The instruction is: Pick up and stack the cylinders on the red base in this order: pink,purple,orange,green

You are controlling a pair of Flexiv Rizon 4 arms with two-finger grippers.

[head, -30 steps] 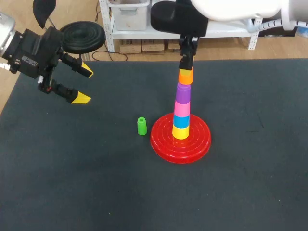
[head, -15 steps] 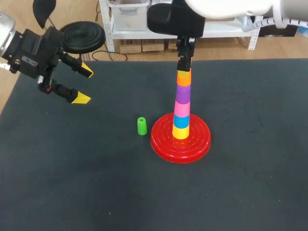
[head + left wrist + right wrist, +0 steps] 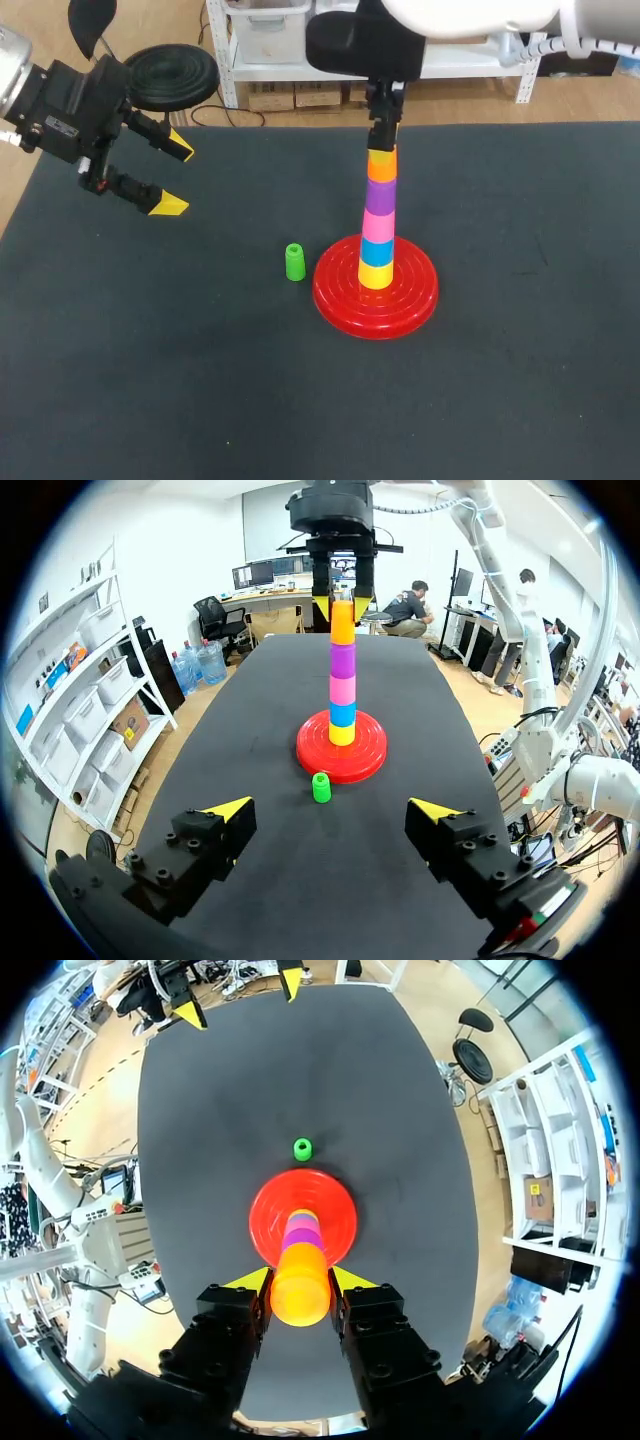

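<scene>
Has lowered the orange plastic cylinder [image 3: 381, 166] onto the purple cylinder [image 3: 378, 197], atop the stack at the middle of the round red base [image 3: 410, 300]. Still pinches it in the right gripper's [image 3: 301, 1282] jaws; probably due for release. Leaves the small green cylinder [image 3: 294, 262] on the table [image 3: 150, 350] just beside the base, likely next. Keeps the left gripper [image 3: 176, 178] well away from the base, jaws spread.

From the head view I see a dark grey matte surface [image 3: 150, 380]. Two things rest directly on it. A round red plastic base [image 3: 412, 300] with ringed ridges sits near the middle. A small green plastic cylinder [image 3: 294, 262] stands upright just beside the base, toward my left arm's side, not touching it.
</scene>
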